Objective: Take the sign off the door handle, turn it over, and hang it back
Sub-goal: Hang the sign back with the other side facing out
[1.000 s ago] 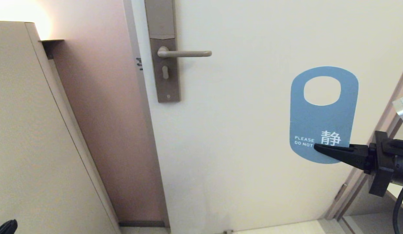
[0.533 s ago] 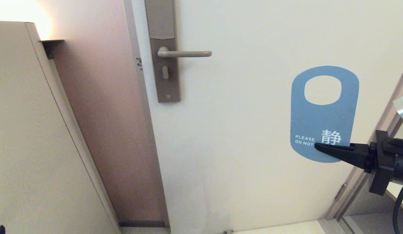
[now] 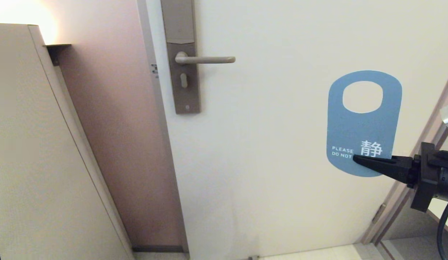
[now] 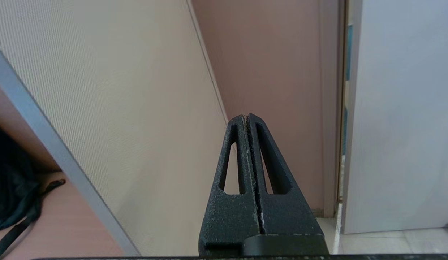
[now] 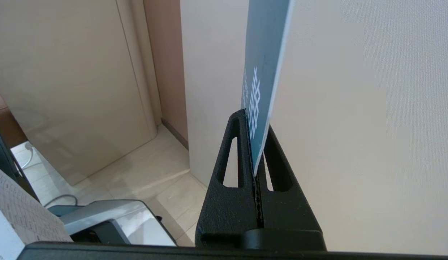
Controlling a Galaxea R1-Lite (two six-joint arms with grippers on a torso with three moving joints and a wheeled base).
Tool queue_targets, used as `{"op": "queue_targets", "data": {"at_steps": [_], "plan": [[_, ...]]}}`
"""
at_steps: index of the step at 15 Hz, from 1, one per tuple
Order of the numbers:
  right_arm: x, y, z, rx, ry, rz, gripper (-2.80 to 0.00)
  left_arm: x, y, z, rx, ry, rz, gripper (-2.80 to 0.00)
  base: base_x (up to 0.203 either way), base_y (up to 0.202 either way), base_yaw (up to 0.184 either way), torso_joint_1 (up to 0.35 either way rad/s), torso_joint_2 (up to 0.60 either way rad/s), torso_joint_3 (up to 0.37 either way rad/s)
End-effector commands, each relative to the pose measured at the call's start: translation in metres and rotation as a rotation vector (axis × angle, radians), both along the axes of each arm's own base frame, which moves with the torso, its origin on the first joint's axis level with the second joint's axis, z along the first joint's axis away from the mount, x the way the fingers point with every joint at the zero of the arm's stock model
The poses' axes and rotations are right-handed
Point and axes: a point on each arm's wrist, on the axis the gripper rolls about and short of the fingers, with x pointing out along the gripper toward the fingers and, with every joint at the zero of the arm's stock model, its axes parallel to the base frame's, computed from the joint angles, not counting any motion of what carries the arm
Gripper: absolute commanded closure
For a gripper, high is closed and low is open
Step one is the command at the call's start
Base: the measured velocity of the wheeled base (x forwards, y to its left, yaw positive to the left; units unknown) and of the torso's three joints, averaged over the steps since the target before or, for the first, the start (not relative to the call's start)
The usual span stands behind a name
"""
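Compared with the earlier head views, the sign (image 3: 365, 124) is found slightly higher and a little further toward the right edge of the picture, and the dark tip seen at the lower left corner a second ago has all but left the head view. The door handle (image 3: 206, 59) and its backplate (image 3: 183, 77) are unchanged. The sign is held upright in front of the door (image 3: 281, 162), well apart from the handle, its blue face with white lettering turned toward the head camera and its oval hole uppermost. The right claw (image 3: 356, 158) is extended roughly level from the right edge of the head view, pointing toward the left, and is clamped on the lower rounded end of the sign just under the lettering. In the right wrist view the sign (image 5: 263, 72) is seen edge-on, pinched between the two black fingers (image 5: 231, 155) of the right claw (image 5: 253, 144). The left claw (image 4: 246, 116) is seen in its own wrist view only, pressed fully together with nothing between its fingers, and is directed at the corner where a beige panel (image 4: 137, 90) meets the pinkish wall (image 4: 274, 72) beside the door edge.
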Motion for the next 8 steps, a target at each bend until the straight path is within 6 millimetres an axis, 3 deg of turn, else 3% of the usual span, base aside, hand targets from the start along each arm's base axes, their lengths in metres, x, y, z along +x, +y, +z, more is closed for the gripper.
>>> {"op": "queue_targets", "data": {"at_steps": [1,8], "plan": [[0.0034,0.0003,0.0011,0.000,-0.003,0.006,0.00,0.0004,0.0002,-0.0006,0.001,0.010,0.009,0.00,0.000,0.000,0.000,0.000,0.00,0.000],[0.0092,0.0010,0.0014,-0.001,0.003,0.006,0.00,-0.0007,0.0040,-0.0024,-0.006,0.025,0.185,0.00,0.000,0.000,0.000,0.000,0.00,0.000]]}}
